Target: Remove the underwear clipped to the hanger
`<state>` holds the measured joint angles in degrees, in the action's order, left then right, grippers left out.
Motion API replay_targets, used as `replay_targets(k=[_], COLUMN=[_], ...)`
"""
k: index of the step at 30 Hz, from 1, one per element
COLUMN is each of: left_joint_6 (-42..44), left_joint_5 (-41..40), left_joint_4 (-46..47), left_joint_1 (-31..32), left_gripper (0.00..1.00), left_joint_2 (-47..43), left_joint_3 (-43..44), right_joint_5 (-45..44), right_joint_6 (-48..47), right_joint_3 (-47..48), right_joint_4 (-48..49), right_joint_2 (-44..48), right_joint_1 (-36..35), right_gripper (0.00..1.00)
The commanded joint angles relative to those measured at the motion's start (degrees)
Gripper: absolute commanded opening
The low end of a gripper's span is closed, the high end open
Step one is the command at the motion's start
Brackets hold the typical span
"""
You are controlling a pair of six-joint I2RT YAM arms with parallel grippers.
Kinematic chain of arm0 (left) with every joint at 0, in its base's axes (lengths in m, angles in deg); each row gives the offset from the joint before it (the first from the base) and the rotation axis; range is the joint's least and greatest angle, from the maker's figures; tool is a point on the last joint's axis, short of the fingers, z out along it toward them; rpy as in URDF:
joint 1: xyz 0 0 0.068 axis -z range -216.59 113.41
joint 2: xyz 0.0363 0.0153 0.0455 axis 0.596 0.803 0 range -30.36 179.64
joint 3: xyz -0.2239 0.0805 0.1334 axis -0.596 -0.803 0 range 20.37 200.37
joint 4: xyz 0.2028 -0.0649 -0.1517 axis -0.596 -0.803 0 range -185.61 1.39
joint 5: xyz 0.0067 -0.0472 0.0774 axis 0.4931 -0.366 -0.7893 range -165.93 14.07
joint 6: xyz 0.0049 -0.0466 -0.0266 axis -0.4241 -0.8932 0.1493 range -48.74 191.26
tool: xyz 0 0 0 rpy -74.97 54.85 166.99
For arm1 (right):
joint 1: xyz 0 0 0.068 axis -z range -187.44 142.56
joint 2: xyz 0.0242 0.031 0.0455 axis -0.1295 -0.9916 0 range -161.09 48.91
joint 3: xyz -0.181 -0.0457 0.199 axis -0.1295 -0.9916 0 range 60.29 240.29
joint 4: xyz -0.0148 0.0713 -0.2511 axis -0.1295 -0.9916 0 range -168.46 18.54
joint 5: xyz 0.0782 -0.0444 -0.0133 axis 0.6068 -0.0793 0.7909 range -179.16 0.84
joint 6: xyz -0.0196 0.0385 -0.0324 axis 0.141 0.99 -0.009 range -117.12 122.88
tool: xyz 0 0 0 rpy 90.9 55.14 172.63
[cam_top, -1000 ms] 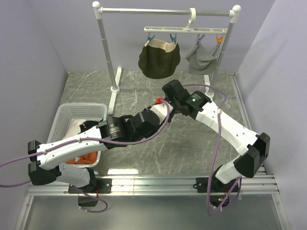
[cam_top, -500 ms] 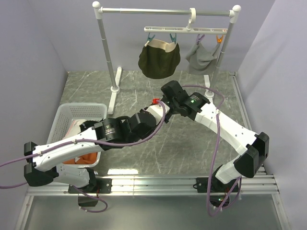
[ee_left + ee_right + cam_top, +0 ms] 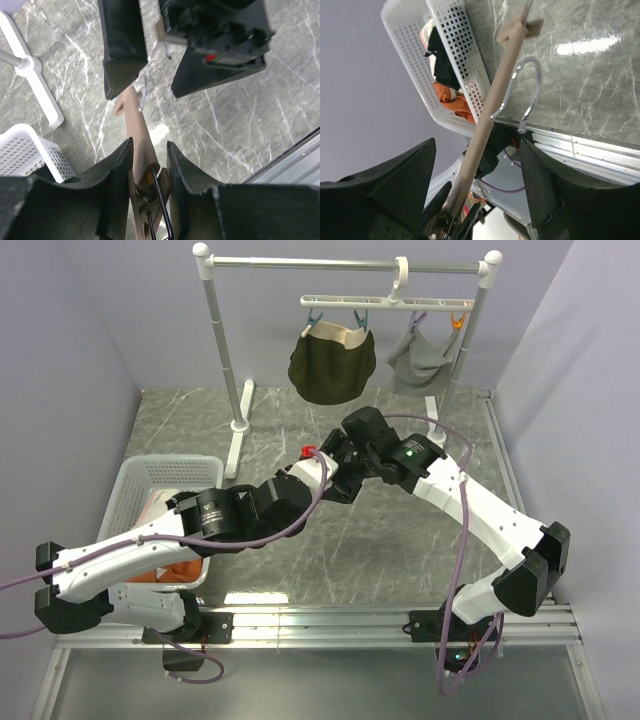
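Note:
Two pieces of underwear hang clipped to the white hanger (image 3: 385, 302) on the rack: a dark olive one with a cream waistband (image 3: 332, 365) and a light grey one (image 3: 422, 358). Over the middle of the floor my left gripper (image 3: 149, 145) is shut on the clip end of a tan hanger (image 3: 137, 125). My right gripper (image 3: 477, 145) is open, with its fingers standing wide on either side of the tan bar (image 3: 495, 95), apart from it. The tan hanger's metal hook (image 3: 532, 80) sticks out sideways. No cloth hangs from the tan hanger.
A white basket (image 3: 170, 472) stands at the left with an orange cloth (image 3: 452, 102) and a black garment (image 3: 440, 62) inside. The rack's white post (image 3: 225, 350) and its foot (image 3: 35, 85) stand behind the arms. Metal rails (image 3: 330, 620) run along the near edge.
My right gripper has opened and let go of the tan hanger. The left arm has drawn the hanger a little to the left and stays shut on it.

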<state>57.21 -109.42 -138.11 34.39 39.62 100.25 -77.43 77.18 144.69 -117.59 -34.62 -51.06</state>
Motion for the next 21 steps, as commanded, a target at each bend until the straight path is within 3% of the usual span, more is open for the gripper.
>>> replay_targets(k=[1,9,14,21], left_joint_6=[-1.2,-2.0,-4.0,-10.2], left_joint_5=[-1.5,-3.1,-5.9,-9.9], left_joint_4=[0.0,0.9,0.4,5.6], left_joint_1=[0.3,0.3,-0.8,-11.3], left_gripper=[0.00,0.00,0.00,0.01], left_joint_2=[-1.5,-3.2,-5.6,-14.7], left_joint_3=[-0.6,-3.4,-4.9,-6.5], right_joint_5=[0.0,-0.2,-3.9,-0.7], right_joint_6=[-2.1,-3.0,-5.6,-17.4], right_joint_3=[1.5,0.7,-0.6,0.3], right_joint_4=[1.3,2.2,2.5,-0.4], right_joint_2=[3.5,7.9,17.4,19.5], right_joint_1=[0.9,4.3,10.9,15.7], right_gripper=[0.75,0.76,0.76,0.75])
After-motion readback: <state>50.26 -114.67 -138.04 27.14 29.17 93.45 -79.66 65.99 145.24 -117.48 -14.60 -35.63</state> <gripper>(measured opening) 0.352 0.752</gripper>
